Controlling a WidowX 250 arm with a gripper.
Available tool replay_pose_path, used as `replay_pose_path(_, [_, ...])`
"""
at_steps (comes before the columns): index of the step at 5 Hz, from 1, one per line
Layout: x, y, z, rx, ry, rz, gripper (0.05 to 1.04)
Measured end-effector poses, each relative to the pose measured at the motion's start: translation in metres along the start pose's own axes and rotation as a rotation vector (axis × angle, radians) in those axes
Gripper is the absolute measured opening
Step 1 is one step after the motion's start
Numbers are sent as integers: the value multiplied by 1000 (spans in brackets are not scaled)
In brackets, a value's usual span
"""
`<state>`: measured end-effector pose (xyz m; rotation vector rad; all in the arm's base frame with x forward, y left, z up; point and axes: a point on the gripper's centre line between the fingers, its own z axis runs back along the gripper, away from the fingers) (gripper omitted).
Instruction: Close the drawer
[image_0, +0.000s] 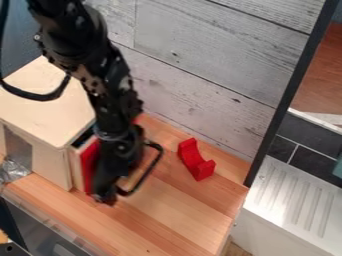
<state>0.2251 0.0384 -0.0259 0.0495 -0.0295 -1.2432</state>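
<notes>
Wooden counter (174, 210) — red-fronted drawer (87, 162) ajar in its box (50, 107), gripper (108, 195) beside it — spread or pressed together, I can't tell.

From above, one fairly close camera looks aslant down across the wooden counter (167, 212) toward the plank wall (207, 55).

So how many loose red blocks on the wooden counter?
1: a curved block, image-right of the arm, near the plank wall. More could hide behind the arm.

Smooth wooden counter (177, 212), rough-looking plank wall (200, 55), matt wooden cabinet (47, 95), crinkled shiny foil (12, 171)
</notes>
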Motion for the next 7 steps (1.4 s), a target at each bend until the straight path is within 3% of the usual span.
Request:
replay_pose_path(1, [-19,5,-3,5,46,12,998])
replay_pose_path(2, [-27,6,-3,4,52,5,998])
replay_pose_path(3, [-25,-1,5,-34,-6,-1,998])
replay_pose_path(4, [-9,-25,29,-84,-104,-11,999])
replay_pose_path(5, [11,-51,58,-99,-179,-66,999])
replay_pose_path(6, [-3,-61,81,-134,-194,40,999])
replay_pose_path(7, [-38,-64,101,-199,-183,258,999])
